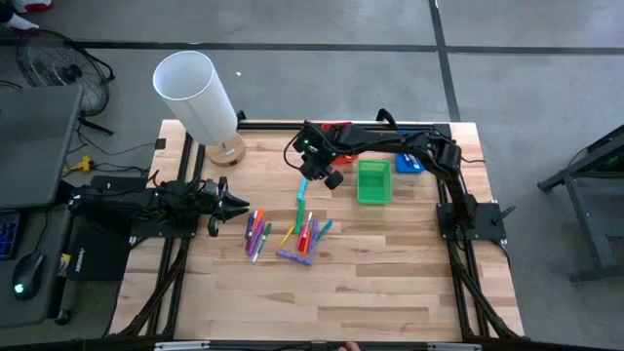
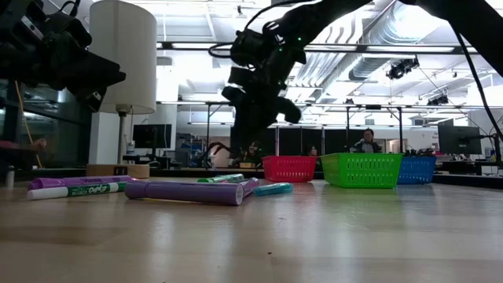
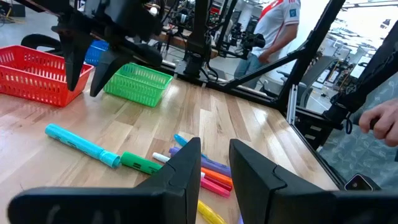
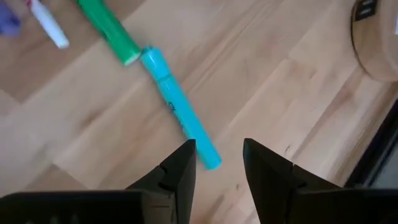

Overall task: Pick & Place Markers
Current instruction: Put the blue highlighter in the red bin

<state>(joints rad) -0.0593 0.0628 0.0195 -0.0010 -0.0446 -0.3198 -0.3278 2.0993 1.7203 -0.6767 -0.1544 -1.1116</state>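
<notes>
While the teal marker (image 4: 179, 116) lay flat on the counter (image 1: 390, 283), just above the middle of the overhead frame, I held my right pincer (image 4: 217, 163) over its near end with the jaws apart and nothing between them. A green marker (image 4: 109, 30) lay end to end with the teal one, touching or nearly so, toward the upper left of my right wrist view. The rest of the markers (image 1: 283, 237) lay loose in a scatter at the centre of the overhead frame, apart from some already in the blue tray. The green tray (image 1: 373, 181) sat just right of my right pincer in that view, with the red tray (image 2: 288, 167) and blue tray (image 2: 416, 169) close by along the far edge.

I judged this to be the reach before a pick, with the sorting hardly begun. The next move called for dropping straight down so one finger passed each side of the teal barrel, clear of the green one, and then pinching.

My left pincer (image 3: 214, 171) waited at the left of the overhead frame, jaws parted a little and empty, pointing at the scatter.
</notes>
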